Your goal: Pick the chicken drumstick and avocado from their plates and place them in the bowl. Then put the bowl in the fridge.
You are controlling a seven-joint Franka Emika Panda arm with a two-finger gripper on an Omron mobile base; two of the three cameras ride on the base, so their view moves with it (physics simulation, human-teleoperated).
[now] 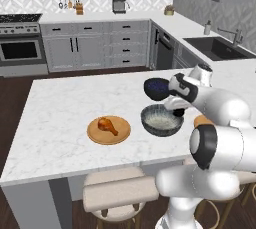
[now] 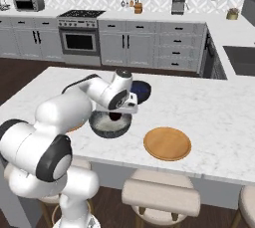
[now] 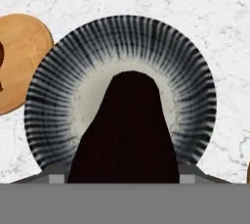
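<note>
Dark avocado (image 3: 128,130) gripped in gripper (image 2: 116,116), hanging over bowl (image 3: 58,86) centre frame. Lower a bit, release centred so it won't bounce out. Drumstick (image 1: 107,125) on left plate (image 1: 95,134), untouched.

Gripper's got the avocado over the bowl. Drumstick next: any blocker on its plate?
Probably not. The drumstick lies bare on its plate, beside the bowl, with nothing over it. The gripper must first drop the avocado.
</note>
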